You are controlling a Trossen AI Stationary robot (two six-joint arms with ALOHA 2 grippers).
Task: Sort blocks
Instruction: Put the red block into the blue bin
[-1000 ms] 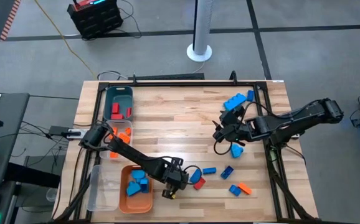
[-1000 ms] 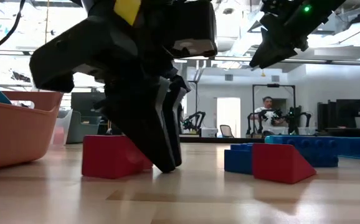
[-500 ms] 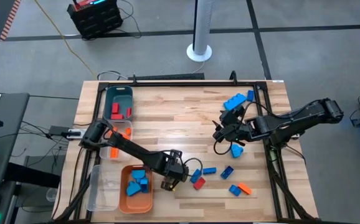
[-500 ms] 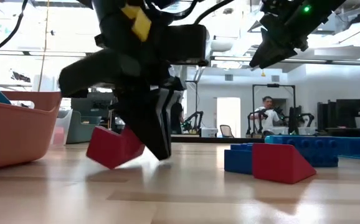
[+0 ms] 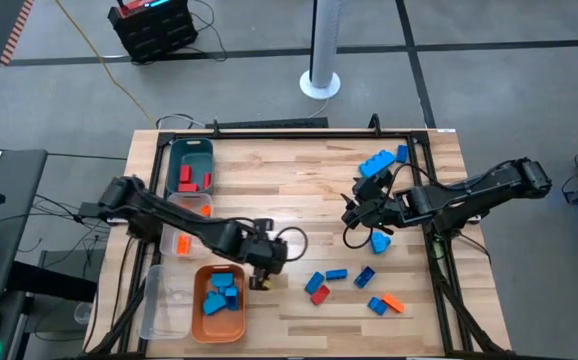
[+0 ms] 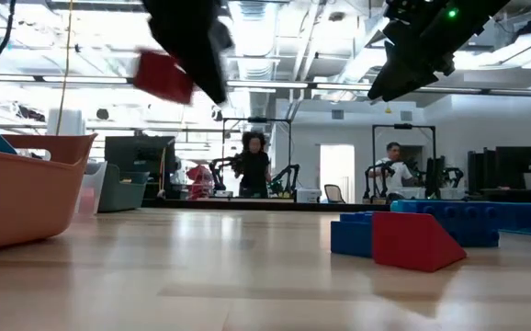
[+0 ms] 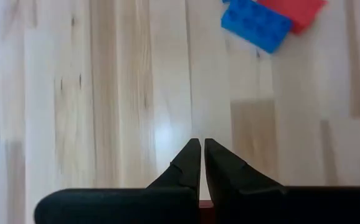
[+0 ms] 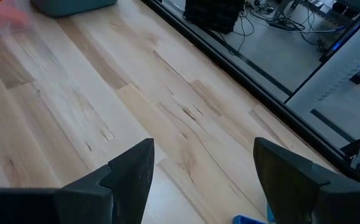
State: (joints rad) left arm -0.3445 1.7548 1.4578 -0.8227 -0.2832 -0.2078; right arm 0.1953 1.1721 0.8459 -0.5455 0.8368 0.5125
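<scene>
Left claw (image 5: 256,279) is pinched tight on a red block (image 6: 163,75), lifted clear of the desk (image 5: 299,190). It sits over the near-left part, just right of the orange tray (image 5: 195,320). In the low view the red block hangs high in the air under the dark fingers (image 6: 197,46). In the left wrist view the fingertips (image 7: 191,163) meet almost flush, with only a red sliver visible at their base.

Right claw (image 5: 355,214) hangs above the desk's right-middle, jaws wide apart, nothing between them; the right wrist view shows bare wood in the gap.

Blocks:
- orange tray holds several blue ones (image 5: 219,294)
- teal bin (image 5: 190,147) at far left holds red ones (image 5: 191,179)
- clear bin (image 5: 173,228) between teal bin and tray holds orange ones (image 5: 199,210)
- second clear bin (image 5: 155,300) lies left of the tray; contents can't be told
- loose group on near-right desk: blue and red pair (image 5: 316,287), two more blue (image 5: 350,275), a blue and an orange touching (image 5: 385,303) nearest the front edge
- light blue block (image 5: 379,241) just near of the right claw
- blue cluster (image 5: 379,161) at far right

Room behind: a person standing (image 6: 253,165), another seated (image 6: 395,164).
</scene>
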